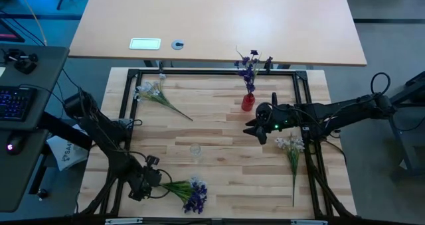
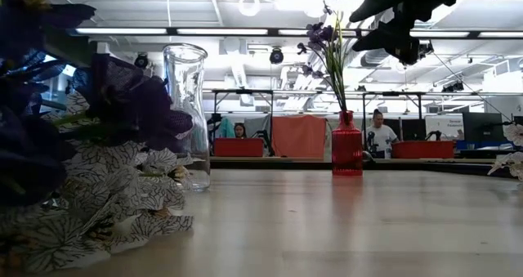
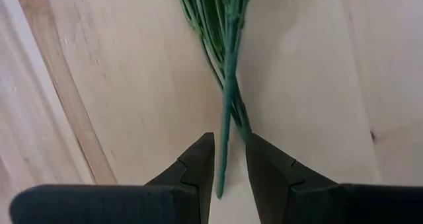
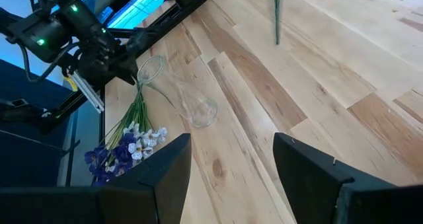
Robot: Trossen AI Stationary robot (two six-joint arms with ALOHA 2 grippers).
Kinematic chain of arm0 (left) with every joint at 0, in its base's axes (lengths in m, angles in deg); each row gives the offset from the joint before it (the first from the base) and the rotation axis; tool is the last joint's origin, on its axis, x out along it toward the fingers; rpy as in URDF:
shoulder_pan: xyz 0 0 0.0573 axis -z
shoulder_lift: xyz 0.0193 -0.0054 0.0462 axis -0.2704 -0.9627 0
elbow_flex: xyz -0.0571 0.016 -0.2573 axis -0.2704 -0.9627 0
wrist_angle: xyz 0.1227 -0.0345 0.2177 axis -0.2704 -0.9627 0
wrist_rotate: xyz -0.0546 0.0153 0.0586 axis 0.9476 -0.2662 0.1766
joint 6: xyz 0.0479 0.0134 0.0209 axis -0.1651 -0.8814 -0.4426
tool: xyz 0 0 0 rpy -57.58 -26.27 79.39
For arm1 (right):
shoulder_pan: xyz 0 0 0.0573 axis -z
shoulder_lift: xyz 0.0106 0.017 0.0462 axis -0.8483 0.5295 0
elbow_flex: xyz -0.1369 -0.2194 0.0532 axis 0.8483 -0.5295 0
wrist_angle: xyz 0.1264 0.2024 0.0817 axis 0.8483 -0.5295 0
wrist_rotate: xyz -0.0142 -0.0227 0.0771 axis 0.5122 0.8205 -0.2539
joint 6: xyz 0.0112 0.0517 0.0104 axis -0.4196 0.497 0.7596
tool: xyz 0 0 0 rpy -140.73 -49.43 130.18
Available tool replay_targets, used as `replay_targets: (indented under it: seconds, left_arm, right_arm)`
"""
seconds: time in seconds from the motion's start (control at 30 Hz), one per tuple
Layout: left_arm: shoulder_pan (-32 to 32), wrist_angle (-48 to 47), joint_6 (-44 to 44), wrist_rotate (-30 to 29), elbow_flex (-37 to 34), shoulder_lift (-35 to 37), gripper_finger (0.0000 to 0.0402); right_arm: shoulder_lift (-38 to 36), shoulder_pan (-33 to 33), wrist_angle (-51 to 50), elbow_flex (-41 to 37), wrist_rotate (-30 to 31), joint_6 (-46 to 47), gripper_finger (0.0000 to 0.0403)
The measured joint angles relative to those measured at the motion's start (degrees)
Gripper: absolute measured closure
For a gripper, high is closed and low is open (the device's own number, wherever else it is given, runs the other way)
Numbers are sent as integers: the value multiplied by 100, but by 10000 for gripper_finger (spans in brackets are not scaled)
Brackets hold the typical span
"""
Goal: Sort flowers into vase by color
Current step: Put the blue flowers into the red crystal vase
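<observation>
A bunch of purple-blue and white flowers lies flat near the table's near edge, its green stems pointing left. My left gripper is low at the stem ends and open, with one finger on either side of the stem tips. A red vase stands near the far edge and holds purple flowers. A clear glass vase stands upright mid-table. My right gripper hovers open and empty, high above the table, between the red vase and a white sprig.
Another white sprig lies at the table's far left corner. A black frame borders the work area. Bare wood lies between the clear vase and the red vase. People sit at desks in the room behind.
</observation>
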State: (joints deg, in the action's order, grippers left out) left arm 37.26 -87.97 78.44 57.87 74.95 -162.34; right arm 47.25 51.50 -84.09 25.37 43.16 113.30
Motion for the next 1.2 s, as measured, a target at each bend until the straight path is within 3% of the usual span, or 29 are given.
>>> replay_targets:
  seconds: [0.5, 0.7, 0.83, 0.97, 1.2]
  left_arm:
    - [0, 62, -84, -20, 11, -505, 327]
    - [-59, 44, 331, 236, 9, -408, 392]
    - [-70, -183, 979, 538, 154, 135, 396]
    - [-29, -322, 1200, 374, 291, 1047, 399]
    - [-179, -286, 2097, -1157, 564, 2523, 401]
  right_arm:
    - [0, 2, -16, 0, 113, 0, 194]
    - [0, 2, -16, 0, 119, 0, 194]
    - [0, 0, -12, 0, 62, 88, 194]
    - [2, 0, 84, 0, 61, 53, 194]
    - [2, 0, 1374, 0, 55, -106, 194]
